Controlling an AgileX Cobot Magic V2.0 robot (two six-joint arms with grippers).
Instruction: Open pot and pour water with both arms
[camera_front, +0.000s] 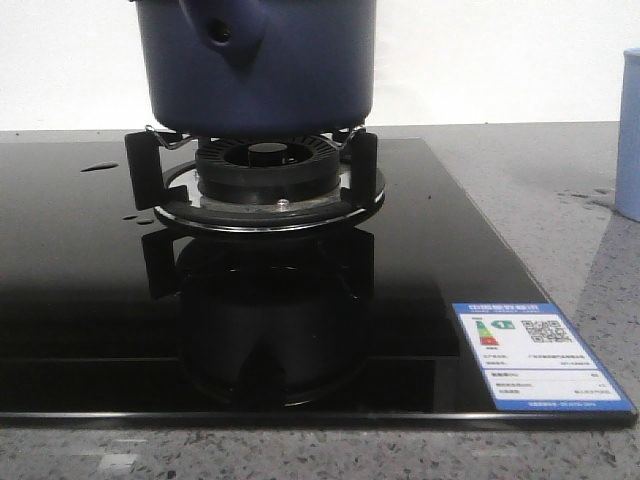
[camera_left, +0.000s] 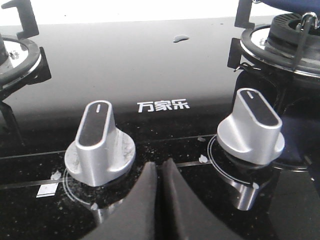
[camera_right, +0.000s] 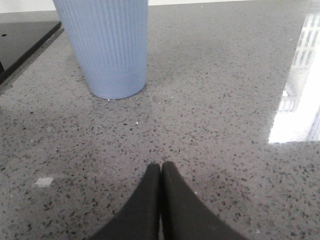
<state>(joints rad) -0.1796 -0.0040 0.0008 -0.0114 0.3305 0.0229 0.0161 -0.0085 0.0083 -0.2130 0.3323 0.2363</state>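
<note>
Left gripper (camera_left: 159, 172): fingertips pressed together, nothing between them, low over the black glass cooktop (camera_left: 130, 65). Just ahead of it, one silver knob (camera_left: 99, 145) to one side and a second silver knob (camera_left: 252, 127) to the other. Beyond the knobs, white lettering (camera_left: 161, 106) on the glass, then a water drop (camera_left: 180, 37). Far corner on the second knob's side: burner ring (camera_left: 280, 42) with only a sliver of the pot (camera_left: 305, 4), cut off by the frame edge.

Right gripper (camera_right: 160, 172): fingertips likewise closed on nothing, over the grey speckled counter (camera_right: 215, 115). Ahead and off to one side stands a pale blue ribbed cup (camera_right: 107, 45), top cut off.

Front view shows neither gripper. It alone shows the pot (camera_front: 260, 70) properly: dark navy, seated on the burner's trivet (camera_front: 268, 170), handle stub (camera_front: 222, 32) facing the camera. Upper part cropped, so lid not visible. Energy label (camera_front: 535, 355) on the cooktop's near corner; cup (camera_front: 629, 130) sliced by the frame edge.
</note>
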